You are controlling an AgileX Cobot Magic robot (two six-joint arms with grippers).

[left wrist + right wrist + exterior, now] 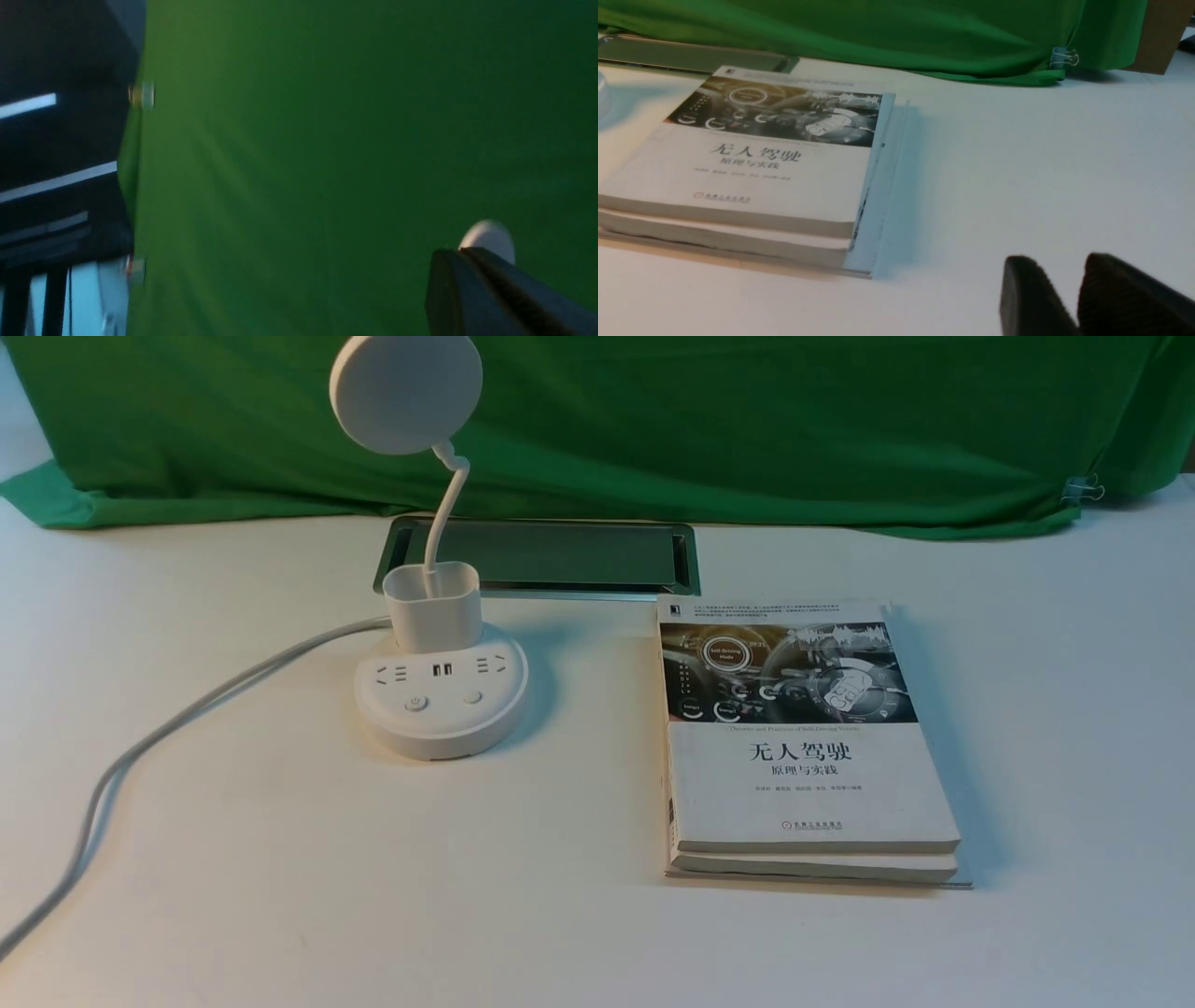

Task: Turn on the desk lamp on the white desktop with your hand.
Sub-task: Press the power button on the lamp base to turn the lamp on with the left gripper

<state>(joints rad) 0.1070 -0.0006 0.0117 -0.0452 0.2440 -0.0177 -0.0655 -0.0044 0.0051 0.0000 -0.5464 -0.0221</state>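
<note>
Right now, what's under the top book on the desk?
A second book lies under the top book. Only its page edges and a strip of its cover show; the rest is hidden. Below both, a thin sheet sticks out along one side, and the rest of it is covered.

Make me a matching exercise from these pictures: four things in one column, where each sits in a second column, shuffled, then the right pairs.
Things:
1. desk lamp
2. stacked books
3. cable hatch
4. green cloth

Places:
A. draped along the back
B. lying on the right part of the white desktop
C. set into the surface just behind the lamp
D. standing left of the books

Pairs: 1-D, 2-B, 3-C, 4-A.
</note>
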